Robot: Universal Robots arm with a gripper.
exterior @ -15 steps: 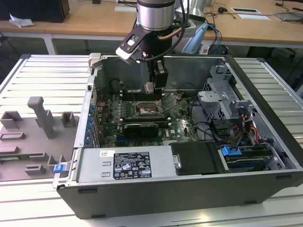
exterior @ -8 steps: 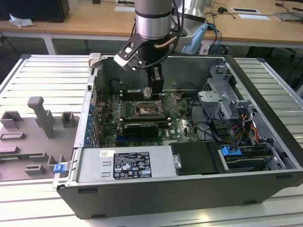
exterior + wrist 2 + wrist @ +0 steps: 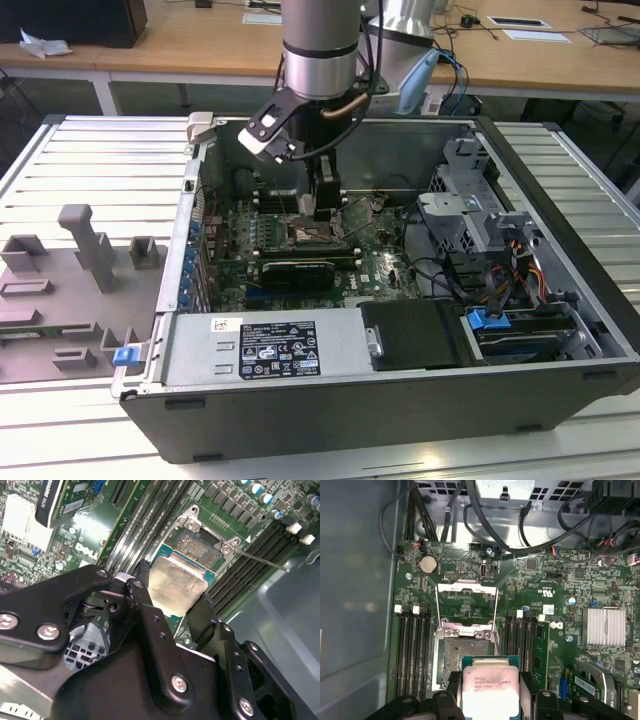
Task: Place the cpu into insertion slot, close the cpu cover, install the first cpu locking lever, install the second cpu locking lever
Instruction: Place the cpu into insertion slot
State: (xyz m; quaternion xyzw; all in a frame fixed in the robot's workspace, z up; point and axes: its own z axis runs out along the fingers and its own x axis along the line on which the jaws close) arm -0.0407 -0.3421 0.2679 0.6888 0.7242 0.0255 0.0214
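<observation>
Gripper (image 3: 322, 207) in the exterior view hangs over the insertion slot (image 3: 316, 236). In the second wrist view its jaws clamp the cpu (image 3: 176, 586), pale silver and smudged, just short of the slot; I'd square its edges before lowering. In the first wrist view the cpu cover (image 3: 465, 585) stands open.

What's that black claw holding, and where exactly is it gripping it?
The gripper holds the small silver chip, pinched by two opposite edges, over the open socket.
</observation>
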